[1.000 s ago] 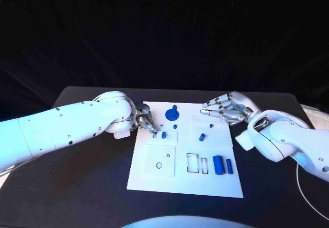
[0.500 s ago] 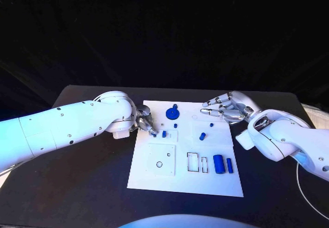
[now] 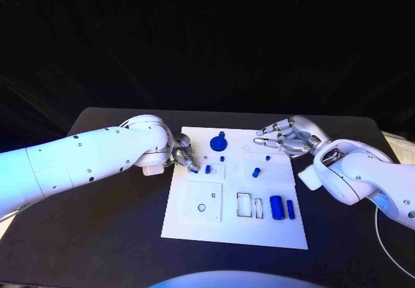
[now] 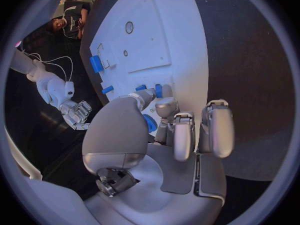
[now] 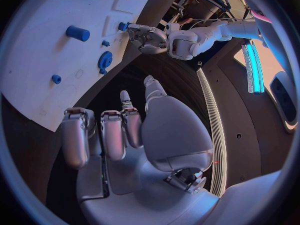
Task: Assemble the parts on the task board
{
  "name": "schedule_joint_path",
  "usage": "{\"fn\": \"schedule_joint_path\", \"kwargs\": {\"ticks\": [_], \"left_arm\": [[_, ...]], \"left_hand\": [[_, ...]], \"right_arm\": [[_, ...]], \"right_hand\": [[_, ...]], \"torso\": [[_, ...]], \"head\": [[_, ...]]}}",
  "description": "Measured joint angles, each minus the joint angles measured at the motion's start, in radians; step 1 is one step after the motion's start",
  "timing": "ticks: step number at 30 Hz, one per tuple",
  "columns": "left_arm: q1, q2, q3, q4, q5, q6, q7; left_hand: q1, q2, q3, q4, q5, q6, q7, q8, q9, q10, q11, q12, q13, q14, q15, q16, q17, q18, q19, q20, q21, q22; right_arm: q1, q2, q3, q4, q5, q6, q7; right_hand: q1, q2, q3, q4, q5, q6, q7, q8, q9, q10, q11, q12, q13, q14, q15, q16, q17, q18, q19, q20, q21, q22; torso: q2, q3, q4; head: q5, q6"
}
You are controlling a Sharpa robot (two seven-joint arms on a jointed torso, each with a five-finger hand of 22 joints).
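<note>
Task board (image 3: pixel 195 225) mid-table, left hand (image 3: pixel 182 155) at its edge — right hand (image 3: pixel 281 139) beside.

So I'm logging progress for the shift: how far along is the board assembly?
Early. The gear and small pegs look seated on the board. The left hand works at a small part by the board's left edge; the right hand hovers open. The cylinder and bar lie loose beside empty slots.
</note>
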State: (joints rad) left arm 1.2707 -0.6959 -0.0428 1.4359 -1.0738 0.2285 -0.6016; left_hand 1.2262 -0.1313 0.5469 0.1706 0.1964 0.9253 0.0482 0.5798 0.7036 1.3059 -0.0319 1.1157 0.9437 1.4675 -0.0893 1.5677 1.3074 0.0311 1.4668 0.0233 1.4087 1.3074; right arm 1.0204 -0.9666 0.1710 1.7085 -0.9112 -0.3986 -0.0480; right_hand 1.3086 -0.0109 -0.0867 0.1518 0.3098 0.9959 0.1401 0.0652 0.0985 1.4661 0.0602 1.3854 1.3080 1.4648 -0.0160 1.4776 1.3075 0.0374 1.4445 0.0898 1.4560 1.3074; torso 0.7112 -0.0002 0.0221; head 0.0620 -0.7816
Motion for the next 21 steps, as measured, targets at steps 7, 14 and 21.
{"fn": "schedule_joint_path", "kwargs": {"ticks": [7, 14, 21], "left_arm": [[0.001, 0.004, 0.001, -0.004, 0.005, 0.001, -0.008], [0.002, 0.016, 0.002, -0.016, 0.010, 0.006, -0.018], [0.003, 0.031, 0.003, -0.032, 0.009, 0.017, -0.028]], "left_hand": [[-0.004, 0.004, 0.003, 0.003, 0.004, 0.004, -0.003, 0.001, 0.000, 0.000, 0.000, 0.000, 0.000, 0.000, 0.000, 0.000, 0.000, 0.000, 0.000, 0.000, 0.000, 0.000], [-0.051, 0.013, 0.028, -0.017, 0.005, 0.017, -0.010, 0.007, 0.000, 0.014, -0.006, 0.011, 0.012, 0.000, 0.000, 0.000, 0.000, 0.000, 0.000, 0.000, 0.015, 0.000], [-0.131, 0.027, 0.082, -0.048, 0.005, 0.034, -0.017, 0.009, -0.006, 0.032, -0.011, 0.029, 0.029, 0.000, 0.000, 0.000, 0.000, 0.000, -0.004, -0.004, 0.031, 0.000]], "right_arm": [[0.000, 0.000, 0.000, 0.002, 0.000, 0.000, 0.000], [0.000, -0.001, 0.000, 0.006, 0.000, 0.000, 0.002], [0.000, -0.001, 0.000, 0.009, -0.005, -0.002, 0.005]], "right_hand": [[0.000, 0.000, -0.003, -0.003, 0.000, 0.000, 0.000, 0.000, 0.000, 0.000, 0.000, 0.000, 0.000, 0.000, 0.000, 0.000, 0.000, 0.000, 0.000, 0.000, 0.000, 0.000], [0.000, 0.000, -0.003, -0.003, 0.000, 0.000, 0.000, 0.000, 0.000, 0.000, 0.000, 0.000, 0.000, 0.000, 0.000, 0.000, 0.000, 0.000, 0.000, 0.000, 0.000, 0.000], [0.006, -0.006, -0.010, -0.010, 0.015, 0.000, 0.000, 0.000, 0.001, 0.000, 0.000, 0.000, 0.000, 0.000, 0.000, 0.000, 0.000, 0.000, 0.000, 0.000, 0.000, 0.001]], "torso": [[0.001, 0.0005, -0.0005], [0.001, 0.0006, -0.0006], [0.001, 0.0006, -0.0005]], "head": [[0.000, -0.001], [0.000, -0.004], [-0.002, -0.005]]}}
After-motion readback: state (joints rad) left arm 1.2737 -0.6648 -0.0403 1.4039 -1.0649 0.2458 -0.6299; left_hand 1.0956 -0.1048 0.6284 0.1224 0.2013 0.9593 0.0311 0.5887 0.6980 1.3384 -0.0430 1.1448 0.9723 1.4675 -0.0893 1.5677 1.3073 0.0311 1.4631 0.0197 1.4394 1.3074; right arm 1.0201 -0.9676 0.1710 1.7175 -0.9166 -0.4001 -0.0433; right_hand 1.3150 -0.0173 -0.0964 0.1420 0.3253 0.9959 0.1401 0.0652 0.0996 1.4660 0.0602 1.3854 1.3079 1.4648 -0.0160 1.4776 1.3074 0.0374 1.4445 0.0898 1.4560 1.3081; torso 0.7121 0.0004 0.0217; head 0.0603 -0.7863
